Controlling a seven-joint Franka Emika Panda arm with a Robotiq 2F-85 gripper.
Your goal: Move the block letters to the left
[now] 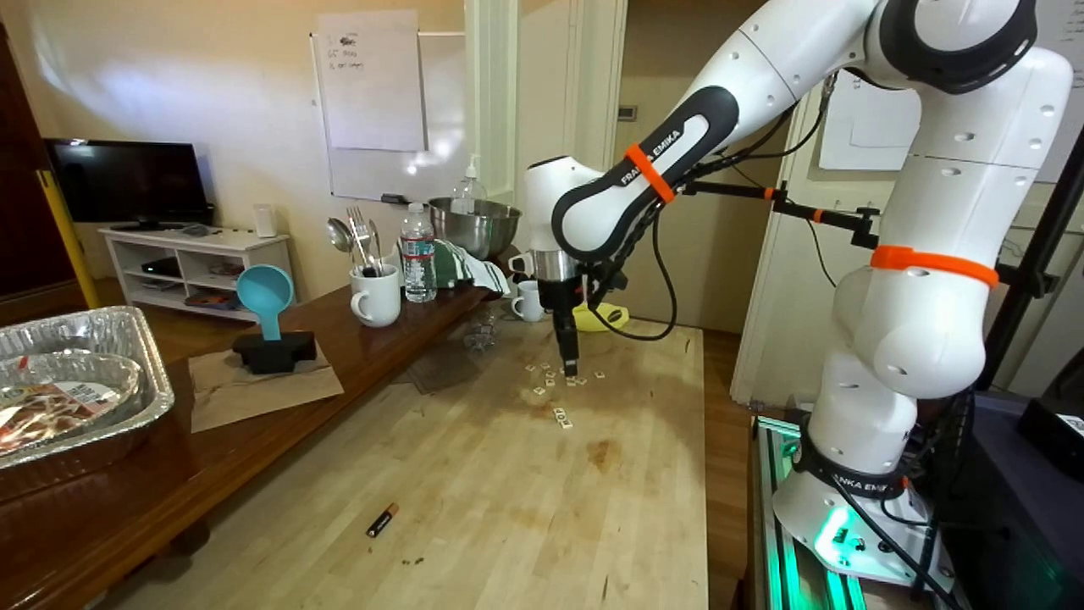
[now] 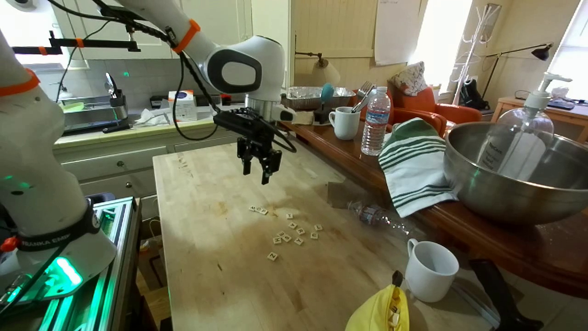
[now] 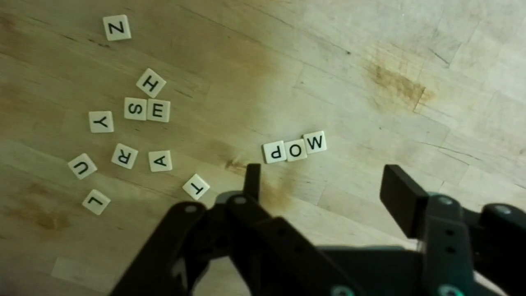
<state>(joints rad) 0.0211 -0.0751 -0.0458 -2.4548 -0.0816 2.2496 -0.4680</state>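
Standing beside a butcher-block tabletop, the white Franka Emika arm bends over its surface. A dark varnished ledge runs along the table's opposite side, bearing a foil roasting tray, a stainless-steel mixing bowl with a pump bottle inside, and a green-and-white striped towel draped over the edge. Above the table hangs the black Robotiq gripper, pointing down, its jaws spread well apart; in the wrist view, bare wood shows through the gap. Also on the ledge, a labelled water bottle stands upright just beside a white mug holding cutlery. On the table, in an exterior view, a clear plastic bottle lies on its side, with a second white mug and a yellow zippered pouch nearer the camera. A black-and-copper battery lies on the wood, well apart from the rest. Smallest are the letter tiles, flat on the tabletop, lower than the gripper and clear of it. Three of them, M, O and P, touch in a short row just beyond the gap between the jaws as the wrist view shows it. Ten others lie scattered to one side of that row, among them S and E, set edge to edge, with H just beside them.
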